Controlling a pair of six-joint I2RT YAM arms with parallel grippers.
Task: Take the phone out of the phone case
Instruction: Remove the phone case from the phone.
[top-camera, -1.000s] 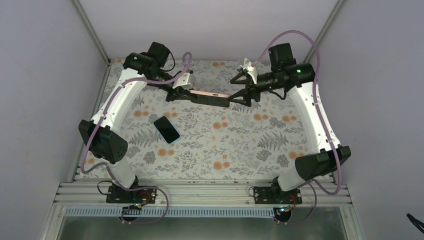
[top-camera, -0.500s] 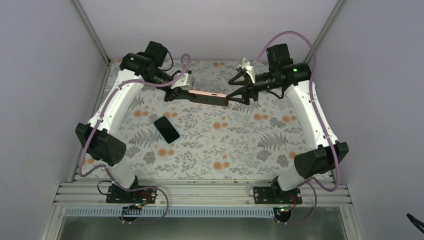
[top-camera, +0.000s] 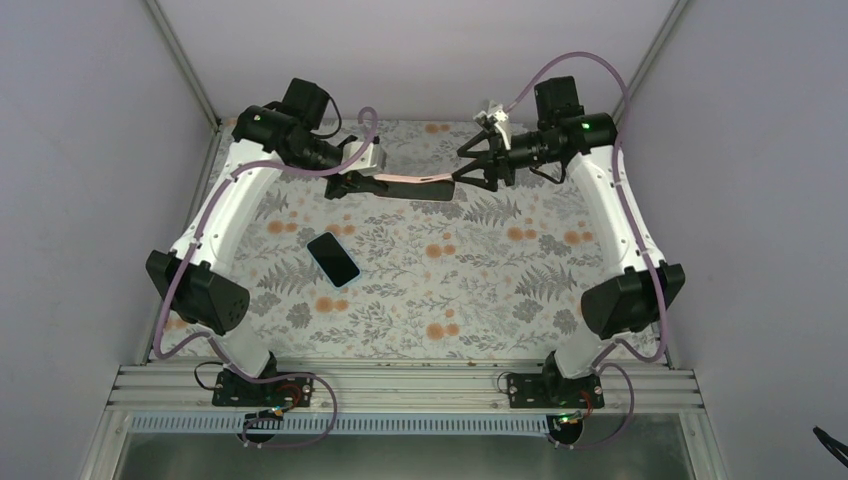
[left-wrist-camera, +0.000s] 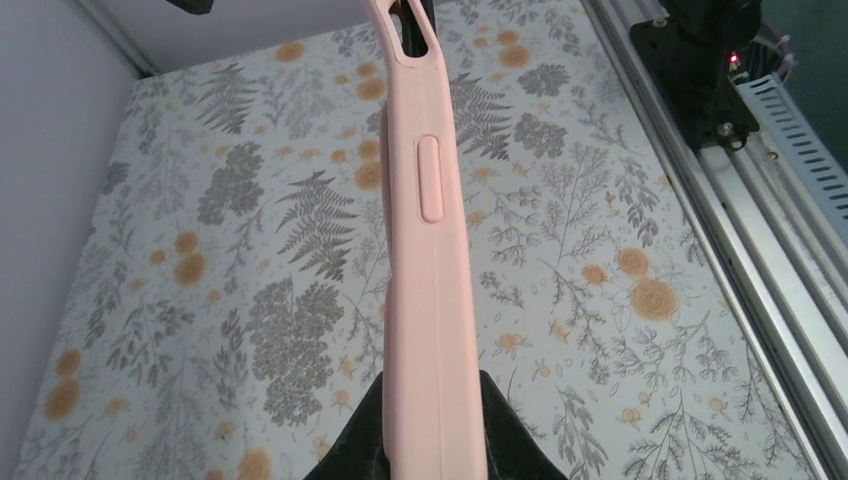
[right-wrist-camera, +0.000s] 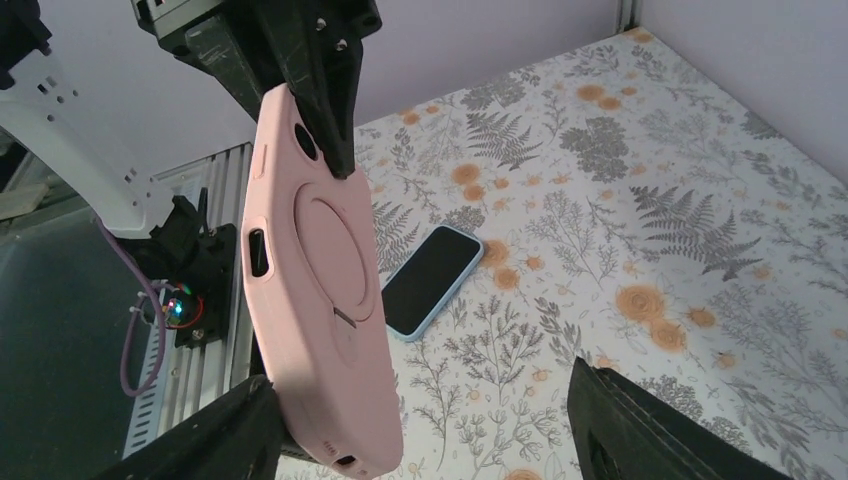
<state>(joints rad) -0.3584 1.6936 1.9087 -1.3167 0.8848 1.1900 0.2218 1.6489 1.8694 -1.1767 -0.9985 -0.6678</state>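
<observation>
Over the table (top-camera: 480, 290), the left claw (top-camera: 352, 185) is squeezing the pink case (top-camera: 415, 180) in the air; the right claw (top-camera: 468, 172) is closing from wide apart. The phone (top-camera: 333, 258) is lying bare below. A loose squeeze could be dropping the case on it.

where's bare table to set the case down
Widest bare patch: table between the phone and the right arm. A strip also runs between phone and near rail. Bare too along the far edge, under the held case.
</observation>
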